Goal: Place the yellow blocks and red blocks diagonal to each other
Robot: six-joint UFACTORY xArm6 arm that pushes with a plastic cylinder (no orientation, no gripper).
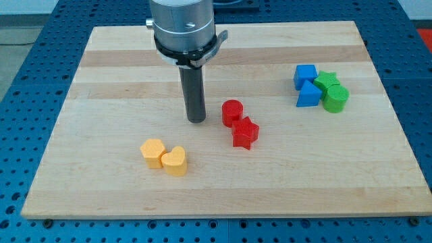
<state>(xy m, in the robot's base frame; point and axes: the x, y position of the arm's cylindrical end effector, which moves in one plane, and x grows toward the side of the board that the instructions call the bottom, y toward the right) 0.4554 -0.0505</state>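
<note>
A red cylinder point(231, 112) and a red star point(245, 133) touch each other near the board's middle. A yellow hexagon-like block point(152, 152) and a yellow heart-shaped block point(175, 161) touch each other lower left of the red pair. My tip point(196, 120) rests on the board just left of the red cylinder, with a small gap, and up and right of the yellow pair.
A blue cube point(305, 75), a blue triangle-like block point(308, 95), a green star point(328, 81) and a green cylinder point(335, 98) cluster at the view's right. The wooden board point(101, 81) lies on a blue perforated table.
</note>
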